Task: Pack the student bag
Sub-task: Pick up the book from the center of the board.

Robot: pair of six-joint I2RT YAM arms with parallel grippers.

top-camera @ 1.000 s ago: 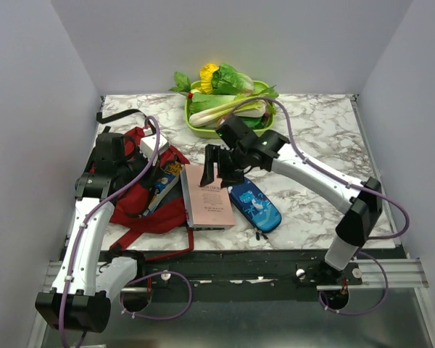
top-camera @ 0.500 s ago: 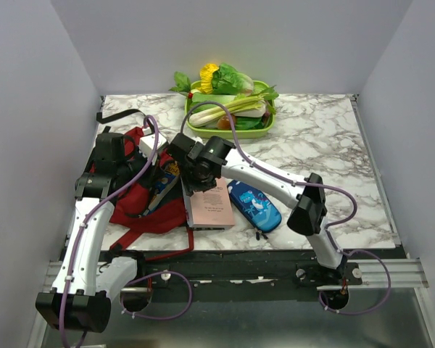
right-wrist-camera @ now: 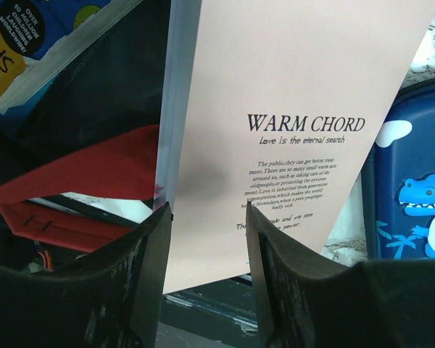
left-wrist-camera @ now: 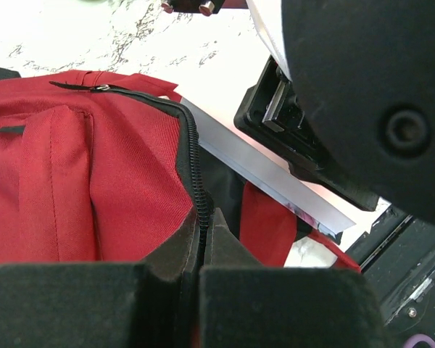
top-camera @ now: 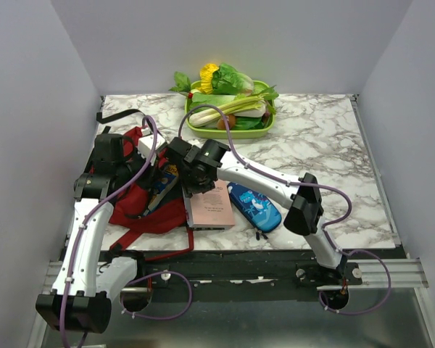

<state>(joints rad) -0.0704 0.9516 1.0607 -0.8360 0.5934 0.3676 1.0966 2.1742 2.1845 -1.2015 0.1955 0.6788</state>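
The dark red student bag [top-camera: 141, 210] lies open at the left of the table, with a blue book [top-camera: 162, 187] inside it. My left gripper [top-camera: 135, 165] is shut on the bag's black zipper edge [left-wrist-camera: 196, 174] and holds the opening up. A pink book titled "WARM CHORD" [top-camera: 212, 206] lies flat just right of the bag. My right gripper [top-camera: 194, 183] is open and empty, hovering low over that book [right-wrist-camera: 290, 109], one finger on each side of its left part. The bag's red fabric [right-wrist-camera: 80, 170] shows left of the book.
A blue dinosaur-print pencil case [top-camera: 255, 206] lies right of the pink book and shows in the right wrist view [right-wrist-camera: 413, 196]. A green tray [top-camera: 203, 130] of vegetables stands at the back middle. A black strap [top-camera: 116, 114] trails at the back left.
My right arm has swung left from the table's middle to over the pink book beside the bag. The left gripper has kept its hold on the bag.
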